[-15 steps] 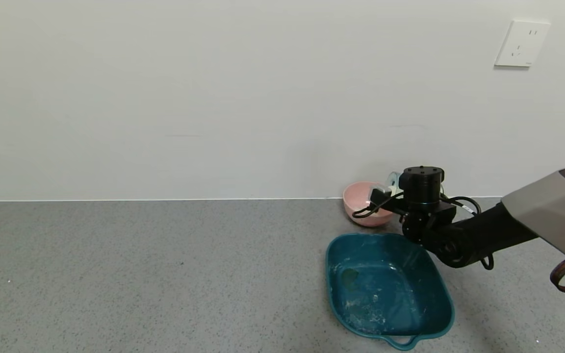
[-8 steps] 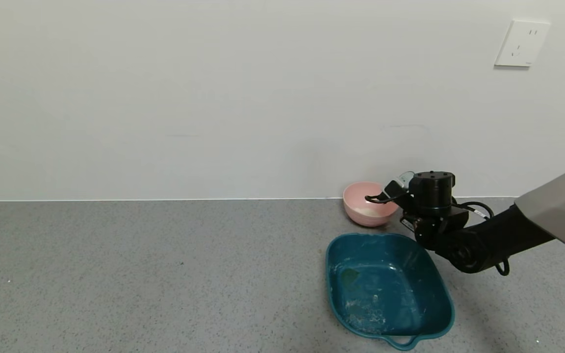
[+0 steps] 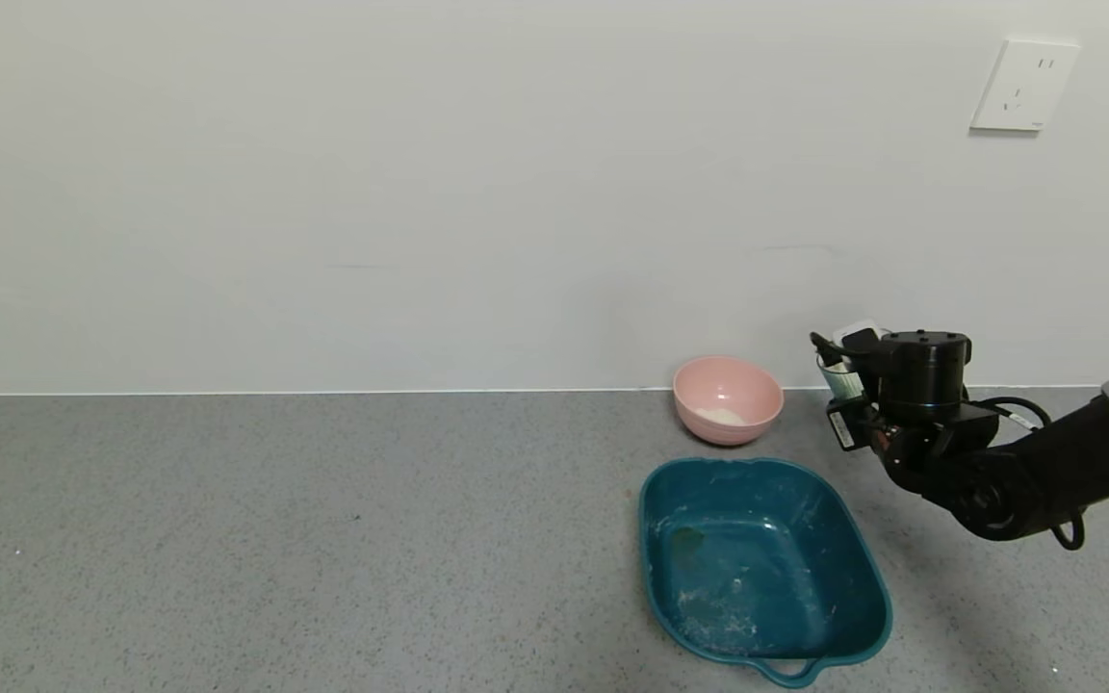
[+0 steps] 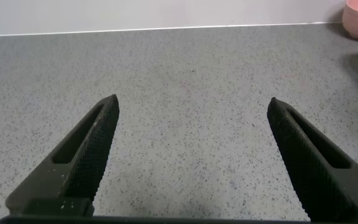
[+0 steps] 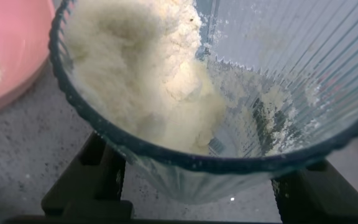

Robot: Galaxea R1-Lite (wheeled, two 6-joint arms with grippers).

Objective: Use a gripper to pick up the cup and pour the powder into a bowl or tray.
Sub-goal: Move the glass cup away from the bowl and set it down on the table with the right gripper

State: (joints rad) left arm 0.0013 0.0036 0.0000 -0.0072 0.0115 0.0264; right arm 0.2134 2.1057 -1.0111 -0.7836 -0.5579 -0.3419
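— Moved? Cup (image 3: 841,377) carried off to the right of the pink bowl (image 3: 729,399), upright again, clamped in the right pincer (image 3: 848,371) above the tabletop (image 3: 323,539).
— And the powder (image 5: 148,81)?
— Much left clinging inside the cup; only a small heap in the bowl. Probably needs another tip.
— Left pincer (image 4: 191,155)?
— Spread wide, idle, far left of the teal tray (image 3: 863,539).
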